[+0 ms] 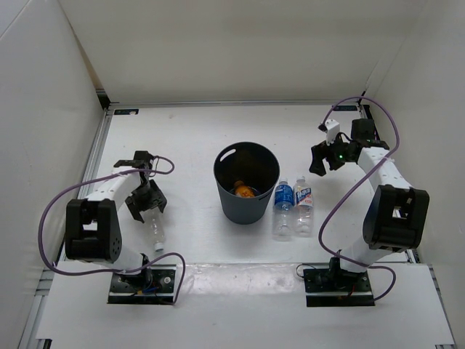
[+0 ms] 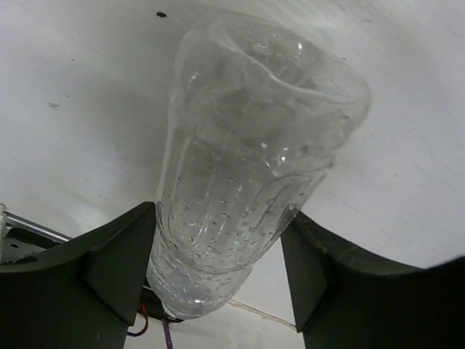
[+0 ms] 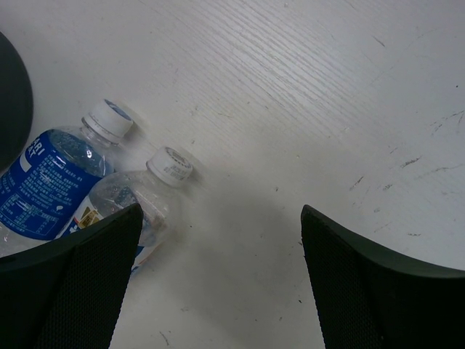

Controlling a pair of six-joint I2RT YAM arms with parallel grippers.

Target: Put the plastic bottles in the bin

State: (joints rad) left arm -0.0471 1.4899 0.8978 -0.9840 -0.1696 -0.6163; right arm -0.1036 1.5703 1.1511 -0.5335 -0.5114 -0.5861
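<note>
Top external view, nearest first: the left gripper [image 1: 149,211] hangs low over the white table [image 1: 189,138] on the left side, just ahead of its arm's base. A clear unlabelled plastic bottle [image 1: 156,234] sticks out from it toward the near edge. In the left wrist view the two dark fingers [image 2: 120,265] press against opposite sides of this ribbed, droplet-flecked bottle [image 2: 247,182], so the jaws are closed partway around its body. Whether the bottle rests on the table or is lifted off it cannot be told. Farther in and to the right, two clear white-capped bottles lie side by side and touching, caps pointing away from the arms. One is the blue-labelled bottle [image 1: 283,198], just beside the bin. The other is the white-and-blue-labelled bottle [image 1: 304,196], on its right. The round dark grey plastic bin [image 1: 243,211] stands upright near the middle of the table, a slot handle cut-out near its rim. The short orange bottle [image 1: 245,192] lies at its bottom. Farthest back on the right, the right gripper [image 1: 327,160] hovers above the table. Its fingers [image 3: 80,283] are spread wide with nothing between them, and the two capped bottles sit off to their left.
</note>
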